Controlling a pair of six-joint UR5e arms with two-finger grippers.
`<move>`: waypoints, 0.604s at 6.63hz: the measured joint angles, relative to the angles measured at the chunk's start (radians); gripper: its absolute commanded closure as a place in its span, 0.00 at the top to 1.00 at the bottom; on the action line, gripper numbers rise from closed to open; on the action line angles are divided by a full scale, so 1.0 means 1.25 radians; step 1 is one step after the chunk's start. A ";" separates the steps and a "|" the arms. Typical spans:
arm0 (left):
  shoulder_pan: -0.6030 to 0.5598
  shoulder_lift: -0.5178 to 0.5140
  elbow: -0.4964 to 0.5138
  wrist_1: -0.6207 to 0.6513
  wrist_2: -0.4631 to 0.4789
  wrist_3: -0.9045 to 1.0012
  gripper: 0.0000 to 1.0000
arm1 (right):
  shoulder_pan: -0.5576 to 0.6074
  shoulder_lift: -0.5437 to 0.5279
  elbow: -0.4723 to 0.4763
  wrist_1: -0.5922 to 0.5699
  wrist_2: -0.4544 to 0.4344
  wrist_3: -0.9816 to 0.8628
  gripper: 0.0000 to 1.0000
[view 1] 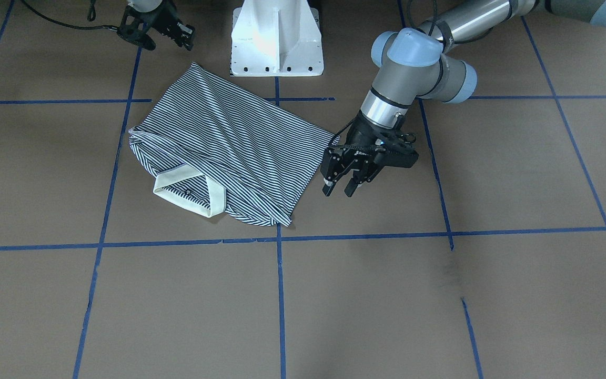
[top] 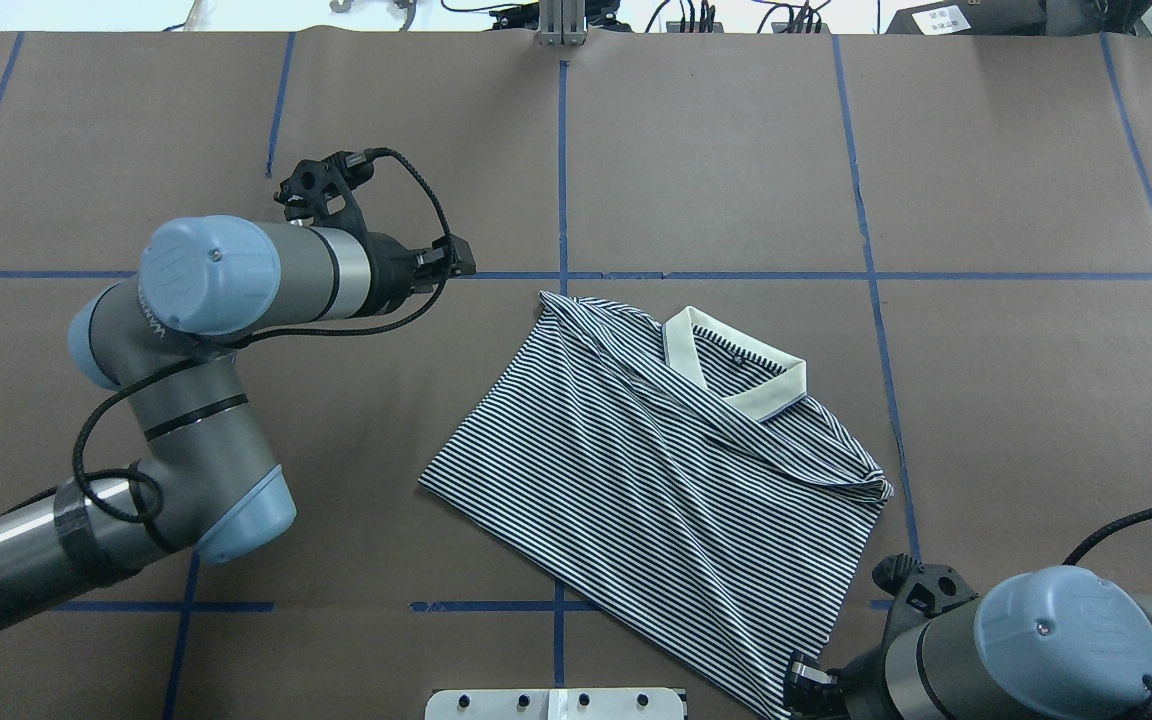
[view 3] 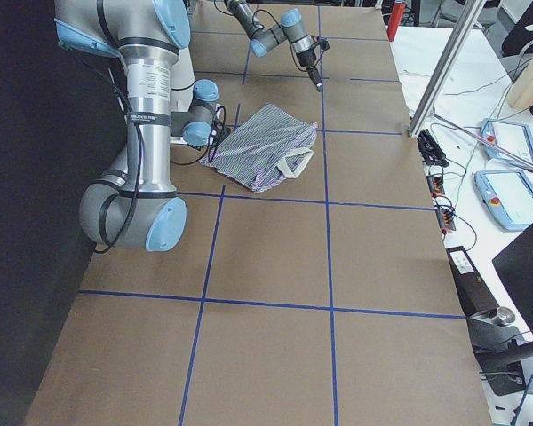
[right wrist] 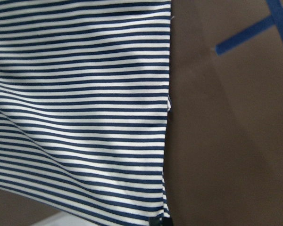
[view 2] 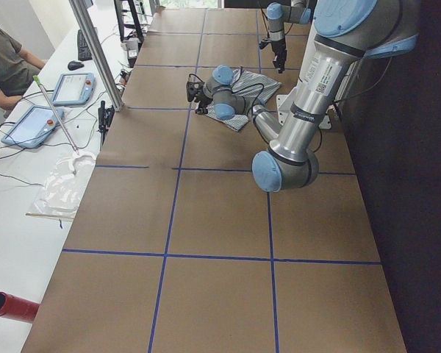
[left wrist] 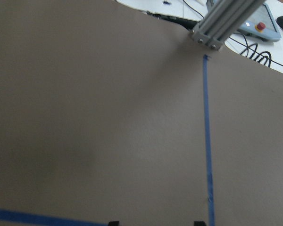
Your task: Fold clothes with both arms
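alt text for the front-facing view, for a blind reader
A striped polo shirt lies folded over on a brown table with blue tape lines, cream collar toward the camera. The left pincer hangs open beside its edge; the right pincer is near its far corner.

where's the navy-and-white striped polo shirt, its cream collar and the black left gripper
navy-and-white striped polo shirt (view 1: 240, 137), front-facing view, middle of folded body
cream collar (top: 774, 390), overhead view, longer collar flap
black left gripper (view 1: 338, 190), front-facing view, between its fingertips

Left end effector (view 1: 339, 190), fingers spread, hangs just beside the folded polo shirt (view 1: 229, 142).
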 measured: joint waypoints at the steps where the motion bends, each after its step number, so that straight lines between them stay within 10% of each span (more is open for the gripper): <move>1: 0.013 0.052 -0.082 0.013 -0.018 -0.023 0.65 | 0.022 0.009 0.021 0.001 -0.001 0.001 1.00; 4: 0.111 0.091 -0.176 0.145 -0.036 -0.139 0.69 | 0.242 0.104 -0.002 0.002 0.003 -0.018 1.00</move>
